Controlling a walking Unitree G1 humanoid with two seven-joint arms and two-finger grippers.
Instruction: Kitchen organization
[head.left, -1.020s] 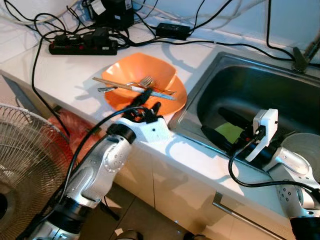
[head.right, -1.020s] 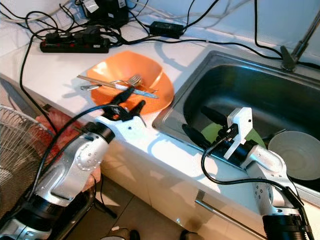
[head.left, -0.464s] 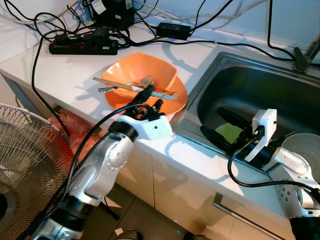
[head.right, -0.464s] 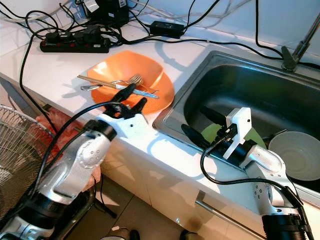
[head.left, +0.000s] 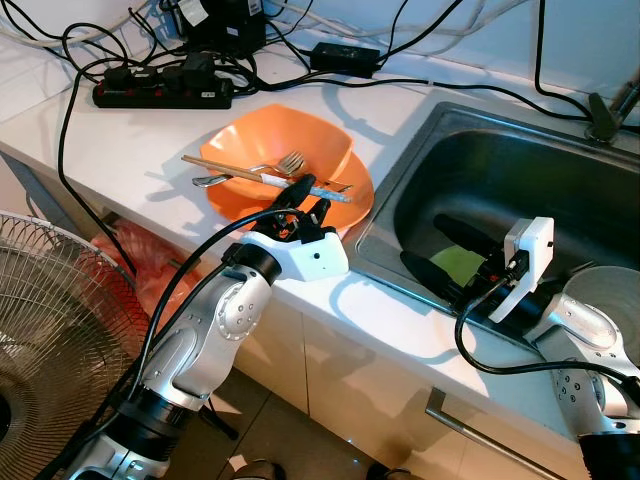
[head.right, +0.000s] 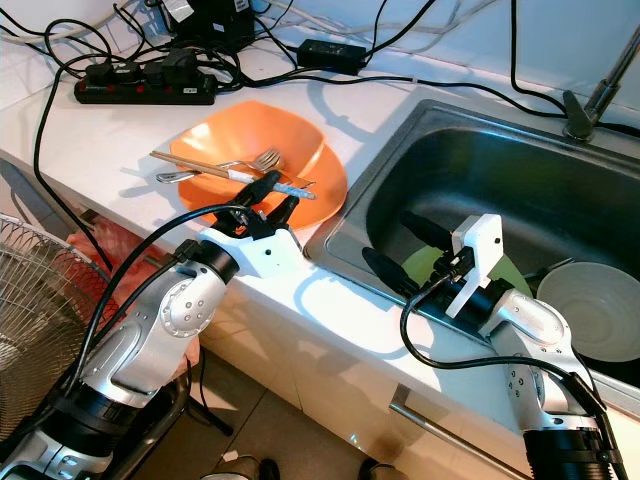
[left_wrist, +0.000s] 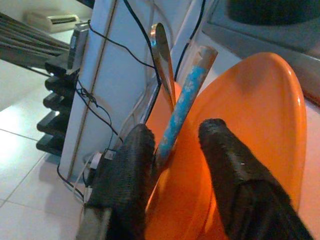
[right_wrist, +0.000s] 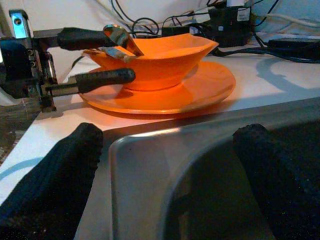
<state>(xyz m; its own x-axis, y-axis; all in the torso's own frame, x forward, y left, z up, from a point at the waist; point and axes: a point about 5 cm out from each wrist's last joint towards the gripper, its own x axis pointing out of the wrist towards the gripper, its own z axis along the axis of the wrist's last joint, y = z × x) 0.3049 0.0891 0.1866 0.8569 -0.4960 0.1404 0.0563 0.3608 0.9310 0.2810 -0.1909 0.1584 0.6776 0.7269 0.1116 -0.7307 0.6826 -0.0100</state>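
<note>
On the white counter (head.left: 120, 140), a glossy orange bowl (head.left: 285, 150) on an orange plate (head.left: 352, 205) holds a fork (head.left: 285, 163) and blue-ended chopsticks (left_wrist: 181, 107). The left gripper (head.left: 305, 205), fingers spread, brackets the blue end. The right gripper (head.left: 440, 255) hangs spread inside the steel sink (head.left: 520, 160), above a green dish (head.left: 458, 264).

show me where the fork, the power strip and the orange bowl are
fork (head.left: 288, 162): left eye view, on its tines over the bowl.
power strip (head.left: 160, 92): left eye view, on the black body's middle.
orange bowl (head.left: 262, 135): left eye view, on the bare inner wall behind the cutlery.
</note>
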